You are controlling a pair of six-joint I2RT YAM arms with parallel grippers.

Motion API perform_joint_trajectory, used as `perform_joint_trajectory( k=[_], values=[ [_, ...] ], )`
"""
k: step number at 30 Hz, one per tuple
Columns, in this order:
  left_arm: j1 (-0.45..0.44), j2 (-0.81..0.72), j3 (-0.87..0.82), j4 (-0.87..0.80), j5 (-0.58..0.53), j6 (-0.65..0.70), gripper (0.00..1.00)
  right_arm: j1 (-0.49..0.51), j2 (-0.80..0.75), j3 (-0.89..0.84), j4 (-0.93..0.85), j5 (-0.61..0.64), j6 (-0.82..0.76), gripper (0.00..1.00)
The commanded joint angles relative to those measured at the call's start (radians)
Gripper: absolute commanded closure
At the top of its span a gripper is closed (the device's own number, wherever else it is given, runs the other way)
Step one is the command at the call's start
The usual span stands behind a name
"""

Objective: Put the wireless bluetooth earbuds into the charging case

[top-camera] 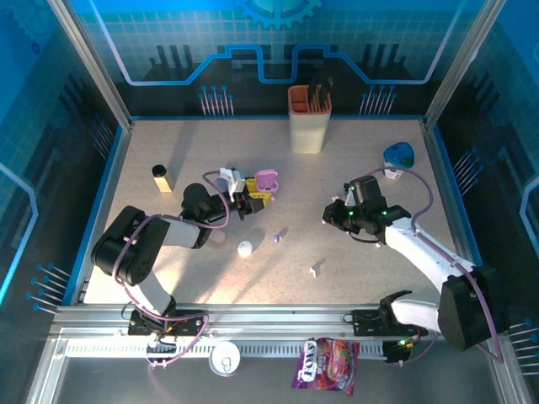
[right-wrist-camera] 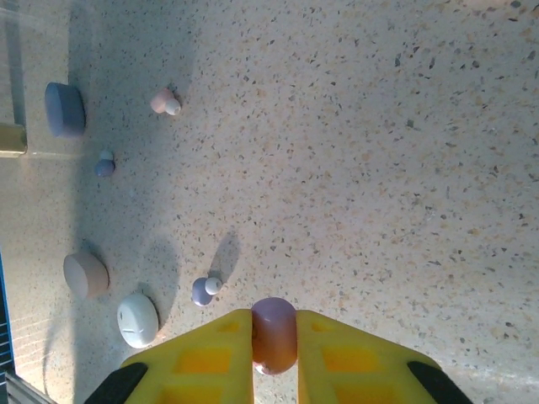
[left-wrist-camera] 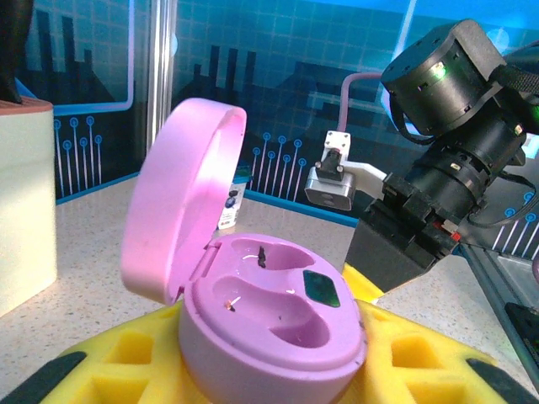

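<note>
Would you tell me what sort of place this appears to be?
Probably an enclosed robot work cell or demo booth: aluminium frame posts, blue circuit-pattern wall panels, and a speckled table.

Robot lab test cell. Aluminium-profile frame (top-camera: 91, 63) boxes in speckled worktop (top-camera: 354, 286). Blue wall panels (top-camera: 42, 126) printed with circuit traces, gear graphic (top-camera: 278, 8) on back wall. Left arm (top-camera: 126, 248) and right arm (top-camera: 421, 248) bolted side by side on slotted metal rail (top-camera: 278, 347) at near edge.

- left gripper (top-camera: 257, 199) centre-left, lilac case (top-camera: 267, 180) at its tip
- right gripper (top-camera: 330, 215) right of centre
- white case (top-camera: 244, 249), purple earbud (top-camera: 278, 238), white earbud (top-camera: 315, 270) apart on bench (top-camera: 370, 278), lower centre
</note>
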Motion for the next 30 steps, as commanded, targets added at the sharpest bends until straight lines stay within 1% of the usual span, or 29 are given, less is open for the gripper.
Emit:
perform_joint_trajectory(
  k=[1, 7, 11, 13, 22, 30],
  values=[
    [-0.021, 0.022, 0.035, 0.028, -0.013, 0.035, 0.67, -0.014, -0.028, 0.027, -0.036, -0.025, -0.004, 0.85],
    [-0.049, 0.042, 0.048, 0.027, -0.019, 0.041, 0.67, -0.013, -0.029, 0.063, -0.082, -0.046, -0.027, 0.84],
    [-0.062, 0.048, 0.048, 0.028, -0.022, 0.044, 0.67, -0.006, -0.016, 0.091, -0.150, 0.003, -0.077, 0.84],
    [-0.064, 0.053, 0.045, 0.028, -0.028, 0.047, 0.67, -0.005, -0.020, 0.089, -0.150, 0.004, -0.074, 0.84],
    [-0.079, 0.091, 0.055, 0.027, -0.022, 0.051, 0.67, -0.004, -0.057, 0.085, -0.113, -0.064, -0.043, 0.84],
    [-0.121, 0.145, 0.085, 0.028, -0.023, 0.066, 0.67, -0.014, -0.057, 0.069, -0.046, -0.191, 0.033, 0.84]
  ],
)
